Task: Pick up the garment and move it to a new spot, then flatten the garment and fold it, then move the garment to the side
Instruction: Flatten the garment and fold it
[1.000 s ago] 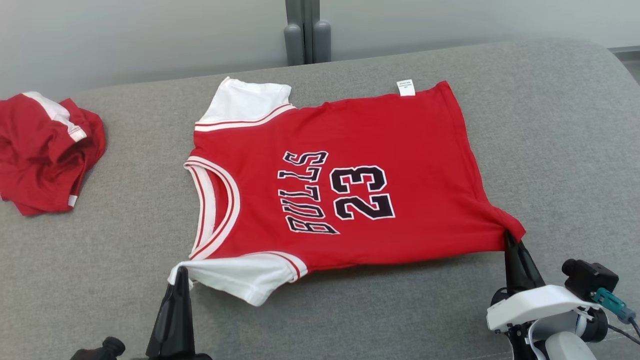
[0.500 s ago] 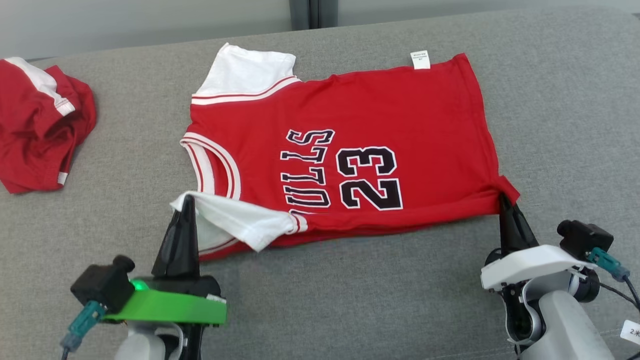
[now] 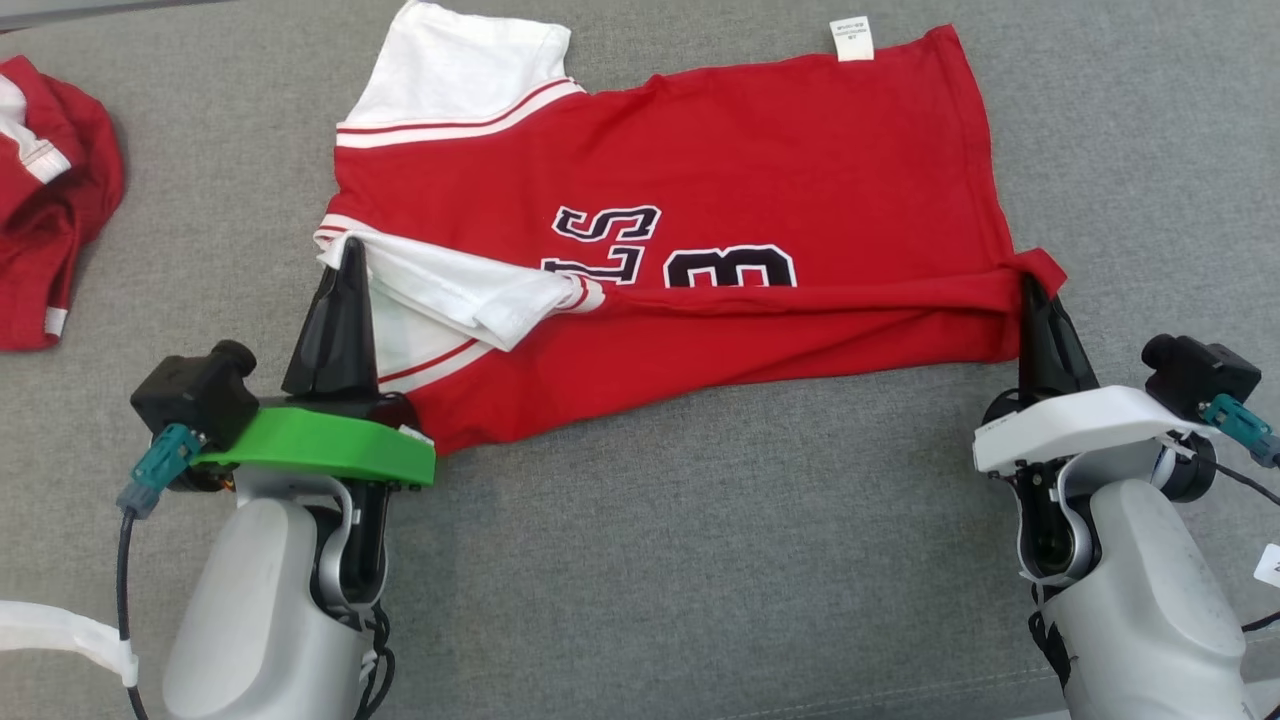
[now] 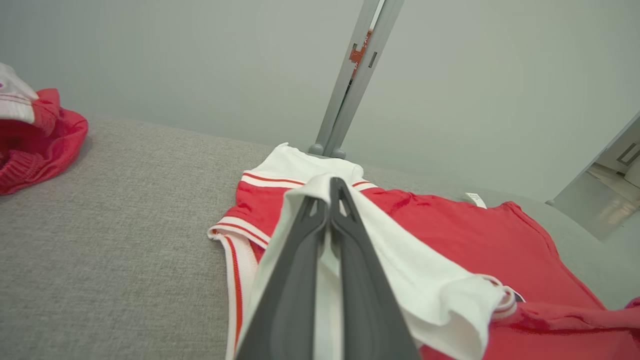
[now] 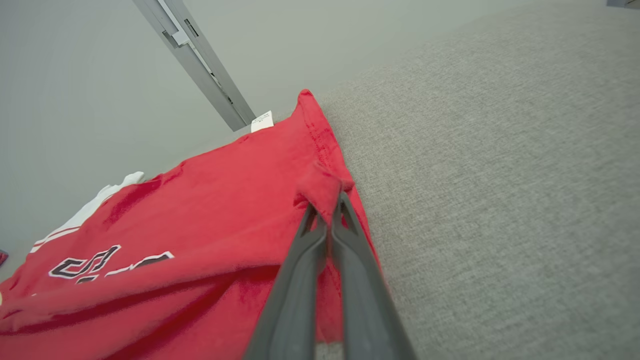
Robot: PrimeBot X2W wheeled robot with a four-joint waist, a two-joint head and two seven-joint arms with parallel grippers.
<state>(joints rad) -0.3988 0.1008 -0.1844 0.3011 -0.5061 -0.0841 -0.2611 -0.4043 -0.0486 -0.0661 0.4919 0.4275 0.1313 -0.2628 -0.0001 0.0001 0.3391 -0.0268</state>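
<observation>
**Red shirt (image 3: 780, 160), near edge doubled over, held at both ends**

Item: red knit shirt with white sleeves and black lettering, lying on a grey cushion (image 3: 700, 560).

Position: spread across the middle of the cushion, with the neck towards the robot's left and the hem towards its right. Its long axis therefore runs side to side in the head view. The near long edge is lifted and doubled over the chest, covering the lower half of the print. The far edge, with a small white label (image 3: 851, 38), lies flat.

Left gripper (image 3: 350, 245): fingers pressed together on the near white sleeve (image 3: 470, 290) at the neck end. The left wrist view shows white cloth draped along both sides of them.

Right gripper (image 3: 1027, 283): fingers together, pinching the near hem corner (image 5: 322, 192), with a small bunch of red cloth at the tips.

Governing relation: the far edge lies straight ahead of both pairs of fingertips, away from the robot. The two grips sit about level across the long axis, and each arm is nearer its own end.

Assessment: the fold appears to be in hand and not yet laid. The next move likely calls for the left gripper to let go, laying the fold about where it is now.

Surroundings: a second red garment (image 3: 50, 200) lies crumpled at the robot's left, well apart. A grey post (image 4: 350, 75) stands behind the cushion.
</observation>
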